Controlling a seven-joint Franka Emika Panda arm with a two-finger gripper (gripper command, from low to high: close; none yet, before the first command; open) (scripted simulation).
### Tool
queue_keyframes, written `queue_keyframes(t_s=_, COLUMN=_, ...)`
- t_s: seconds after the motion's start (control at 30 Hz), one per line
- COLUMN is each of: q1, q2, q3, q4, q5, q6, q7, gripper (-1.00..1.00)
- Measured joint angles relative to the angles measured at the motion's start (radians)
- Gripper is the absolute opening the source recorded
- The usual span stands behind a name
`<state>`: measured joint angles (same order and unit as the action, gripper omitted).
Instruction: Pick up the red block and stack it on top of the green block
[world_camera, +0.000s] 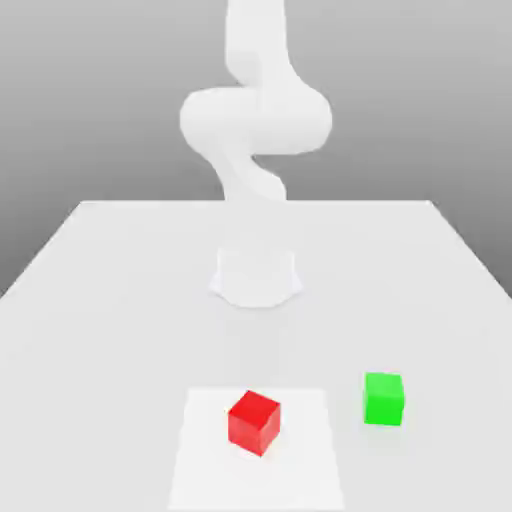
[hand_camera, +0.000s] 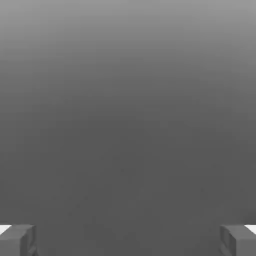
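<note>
Since nothing is held yet, we note the red block (world_camera: 254, 422) first: it sits on the desk (world_camera: 110, 290), on a paler square patch (world_camera: 200, 470), turned corner-on to the exterior view. We judge it rigid, light and matte, with plain flat faces; two opposite side faces look like the place to pinch. Landmark: the green block (world_camera: 384, 398) rests on the desk just off the patch; the red one lies near it, toward the exterior view's left, not touching. The claw (hand_camera: 128, 241) is spread wide and empty, fingertips (hand_camera: 18, 239) over blank grey. We cannot place the red block relative to it.
</note>
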<state>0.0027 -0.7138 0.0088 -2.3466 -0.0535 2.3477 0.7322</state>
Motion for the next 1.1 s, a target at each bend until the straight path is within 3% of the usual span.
queue_keyframes(t_s=0.2, q1=0.014, q2=0.235, q3=-0.016, q4=-0.120, q5=-0.117, q6=0.123, q7=-0.198, gripper=0.00)
queue_keyframes(t_s=0.4, q1=0.040, q2=0.455, q3=-0.071, q4=-0.236, q5=-0.156, q6=0.245, q7=-0.440, gripper=0.00)
queue_keyframes(t_s=0.53, q1=0.066, q2=0.595, q3=-0.106, q4=-0.315, q5=-0.108, q6=0.332, q7=-0.654, gripper=0.00)
queue_keyframes(t_s=0.67, q1=0.081, q2=0.725, q3=-0.098, q4=-0.389, q5=0.029, q6=0.422, q7=-0.919, gripper=0.00)
queue_keyframes(t_s=0.9, q1=0.051, q2=0.939, q3=-0.054, q4=-0.374, q5=0.112, q6=0.601, q7=-1.010, gripper=0.00)
queue_keyframes(t_s=0.93, q1=0.047, q2=0.965, q3=-0.049, q4=-0.371, q5=0.115, q6=0.622, q7=-1.013, gripper=-1.00)
queue_keyframes(t_s=1.1, q1=0.047, q2=0.965, q3=-0.049, q4=-0.371, q5=0.114, q6=0.620, q7=-1.012, gripper=-1.00)
